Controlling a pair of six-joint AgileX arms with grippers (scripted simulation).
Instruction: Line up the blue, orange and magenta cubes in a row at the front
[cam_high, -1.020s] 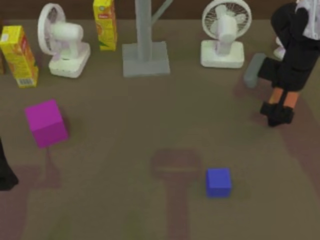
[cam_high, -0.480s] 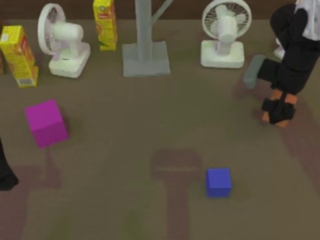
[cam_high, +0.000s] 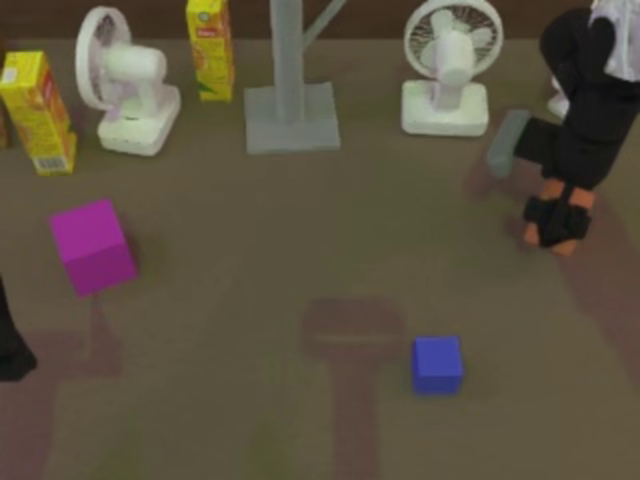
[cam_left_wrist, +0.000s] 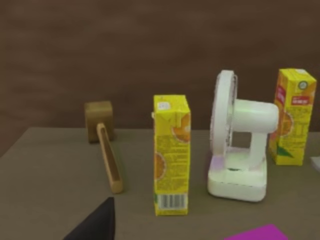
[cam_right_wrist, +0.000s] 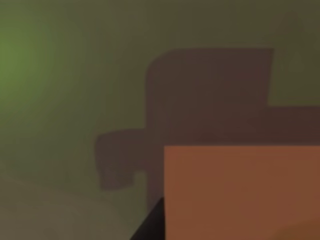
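My right gripper (cam_high: 555, 222) hangs at the right side of the table, shut on the orange cube (cam_high: 531, 235); orange corners stick out below its black fingers. The same cube (cam_right_wrist: 240, 190) fills the near corner of the right wrist view, above its shadow on the table. The blue cube (cam_high: 437, 364) rests near the front, right of centre. Over on the left lies the magenta cube (cam_high: 92, 245), and its corner (cam_left_wrist: 257, 234) shows in the left wrist view. My left gripper (cam_high: 12, 350) is parked at the left edge.
Along the back stand two white fans (cam_high: 128, 85) (cam_high: 450, 65), two yellow juice cartons (cam_high: 38, 112) (cam_high: 210, 48) and a grey stand (cam_high: 290, 115). A grey part juts from the right arm. A wooden mallet (cam_left_wrist: 107, 155) lies at the far left.
The right gripper has closed on the orange cube, whose corners now show under the fingers. The blue and magenta cubes and the left arm have not moved.
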